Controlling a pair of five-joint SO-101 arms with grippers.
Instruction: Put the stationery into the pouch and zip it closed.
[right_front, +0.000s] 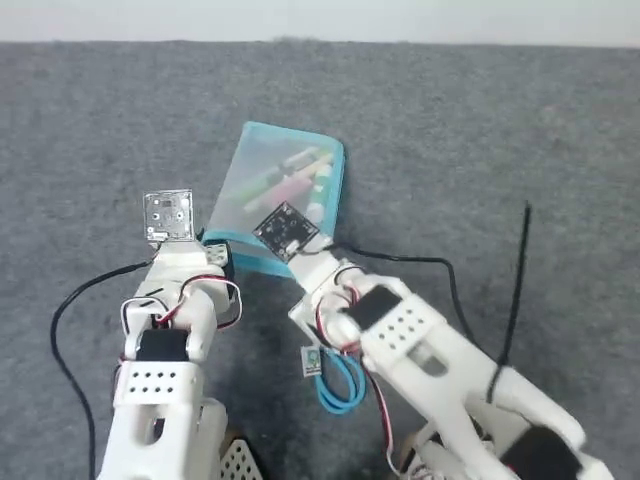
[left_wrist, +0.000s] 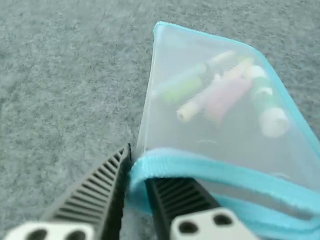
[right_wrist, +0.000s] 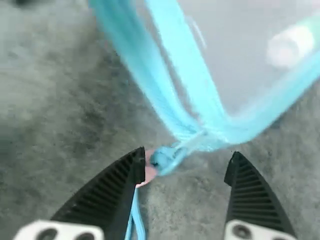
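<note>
The left tool (left_wrist: 137, 167) is clamped on the blue zipper edge of the pouch (left_wrist: 210, 135), at the corner nearest it. The right tool (right_wrist: 187, 155) has its jaws apart at the pouch's other near corner. The zipper pull (right_wrist: 161, 158) sits between them, touching one finger. Beyond both tools the clear pouch lies flat on the grey tabletop (right_front: 500, 120). The stationery (left_wrist: 215, 85), green, pink and yellow pens, lies inside it, past the left tool's tips.

White plastic left arm (right_front: 165, 345), right arm (right_front: 420, 345); black ribbed fingers (left_wrist: 102, 192); red and black wiring (right_front: 322, 318); blue cord loop (right_front: 342, 390); square wrist boards (right_front: 286, 230).
</note>
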